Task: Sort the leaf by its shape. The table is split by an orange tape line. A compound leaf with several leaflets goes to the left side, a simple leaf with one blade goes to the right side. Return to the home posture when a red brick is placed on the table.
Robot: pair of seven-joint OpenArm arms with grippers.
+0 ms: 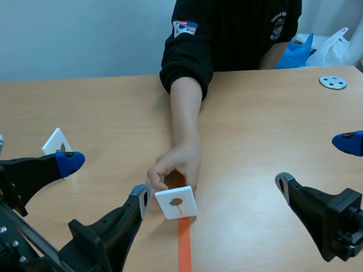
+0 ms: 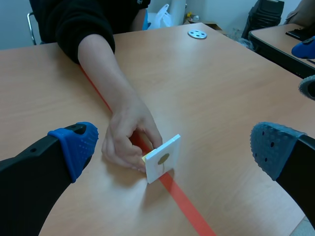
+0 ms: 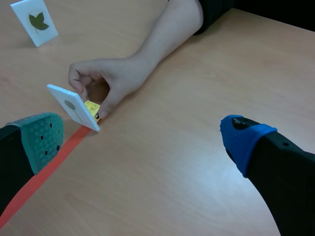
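**Leaf card** (image 1: 176,202): white, lower centre of the scene view, at the far end of the orange tape line (image 1: 185,253). A person's hand (image 1: 174,167) pinches it from behind, tilted, probably to present it for sorting. The right wrist view shows a yellow base (image 3: 92,108) under it, likely its stand. The leaf is small, apparently one round blade on a stalk, so probably bound for the right side.

**Left gripper** (image 1: 105,179): lower left, fingers wide apart, holding nothing.

**Right gripper** (image 1: 317,163): lower right, likewise spread and empty.

**Second card** (image 1: 57,143): middle left, lobed leaf, partly hidden by the left gripper's blue pad.

**Metal disc** (image 1: 333,82): upper right, purpose unclear.
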